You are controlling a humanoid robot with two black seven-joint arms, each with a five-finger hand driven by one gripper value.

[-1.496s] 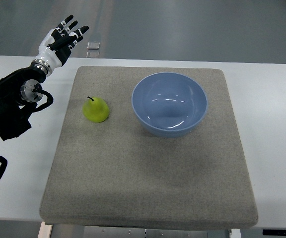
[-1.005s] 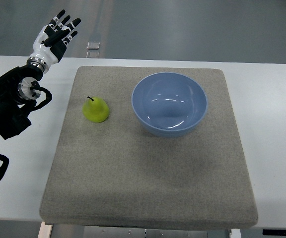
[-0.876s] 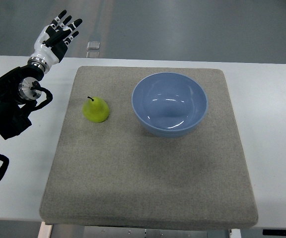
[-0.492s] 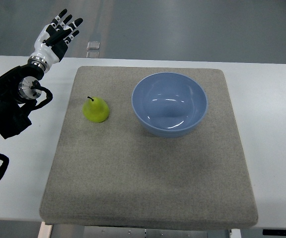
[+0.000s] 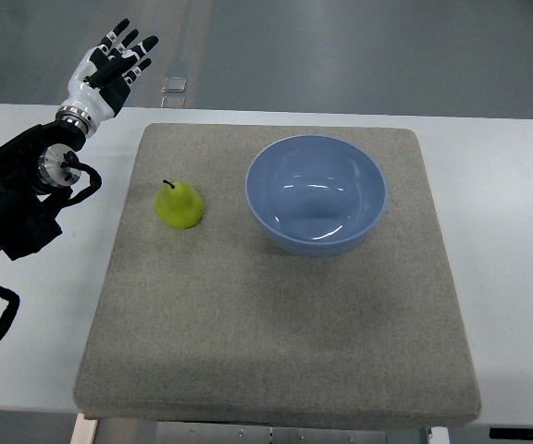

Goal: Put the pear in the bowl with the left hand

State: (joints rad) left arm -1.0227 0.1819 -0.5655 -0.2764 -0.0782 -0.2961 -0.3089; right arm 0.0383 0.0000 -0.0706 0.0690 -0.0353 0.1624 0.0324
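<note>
- The left hand point(image 5: 109, 69) is shown raised past the far left corner of the tabletop point(image 5: 502, 231), fingers spread wide and nothing held; the right hand is not shown.
- The pear point(image 5: 179, 204) is seen standing upright, stem up, on the grey mat point(image 5: 276, 351), towards the mat's left edge and well apart from the hand.
- The bowl point(image 5: 316, 193) is seen empty, to the right of the pear and nearer the tabletop's far edge, with a clear strip of mat between the two.
- The reach is judged not yet begun, so the whole grasp remains to be made.
- A rounded, tapering fruit is likely to be tipped or rolled if it is first touched by one finger alone; a roll towards the mat's left edge would carry it away from the bowl.
- If the fingers are closed on the narrow upper part, the pear may be squeezed out of the grip.
- During carrying, the bowl's near rim could be struck by a low hand, and the bowl pushed along the mat.
- A release made too high may let the pear bounce out.
</note>
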